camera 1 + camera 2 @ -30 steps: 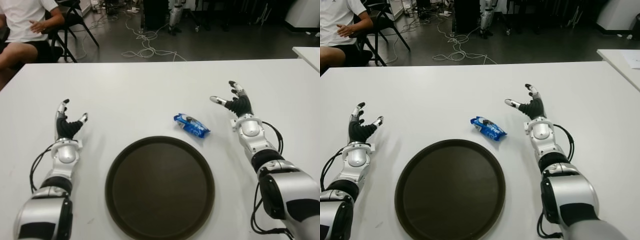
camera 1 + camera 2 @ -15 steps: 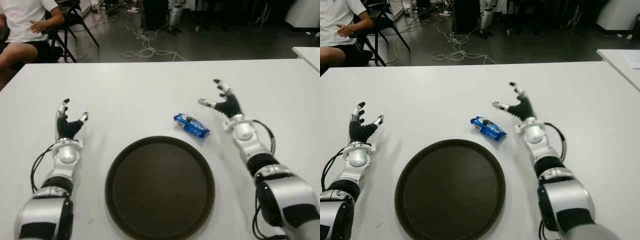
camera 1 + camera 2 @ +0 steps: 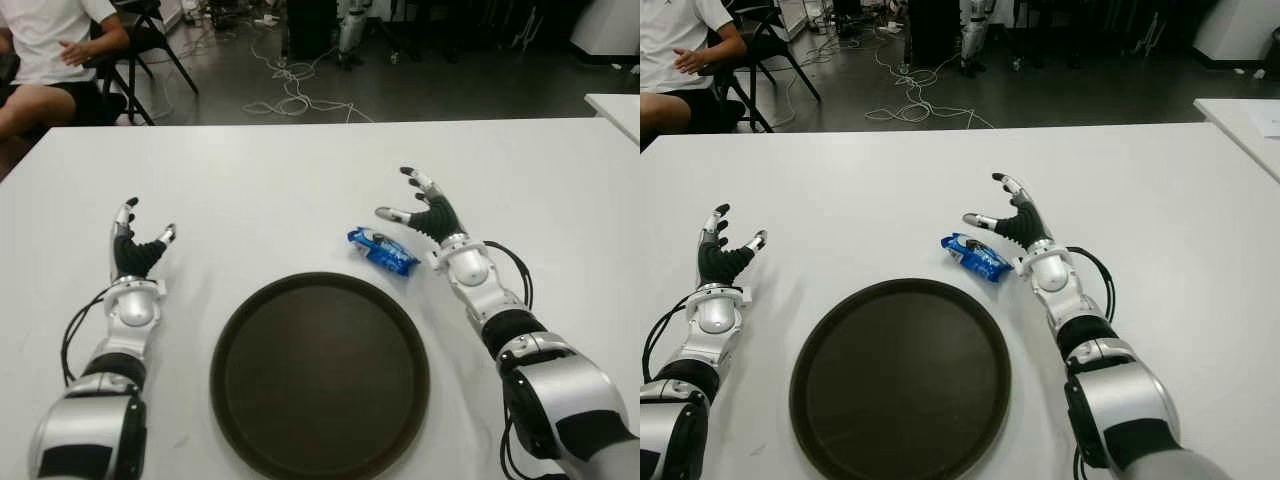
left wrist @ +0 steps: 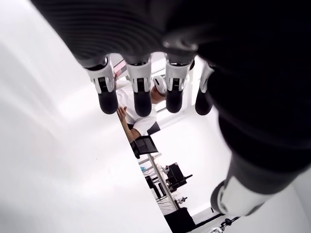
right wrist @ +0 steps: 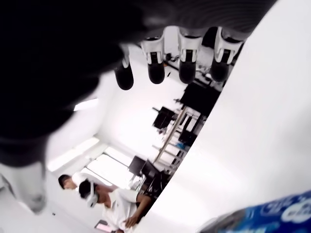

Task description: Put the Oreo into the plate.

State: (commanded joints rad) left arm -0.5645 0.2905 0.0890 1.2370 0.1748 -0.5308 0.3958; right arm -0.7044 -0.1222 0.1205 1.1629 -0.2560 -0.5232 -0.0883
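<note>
oreo point(image 3: 383, 251): small blue foil packet with white print, lying flat and slanted on the white table point(image 3: 270, 180), just off the plate's rim at about 1 o'clock, not touching it. plate point(image 3: 320, 374): round, dark brown, shallow rim, nothing in it. right hand point(image 3: 428, 213): fingers spread, holding nothing, just beside the packet at its 3 o'clock. left hand point(image 3: 135, 249): fingers spread, holding nothing, at 10 o'clock from the plate, well apart. person point(image 3: 45, 50): seated beyond the table's far left corner.
</note>
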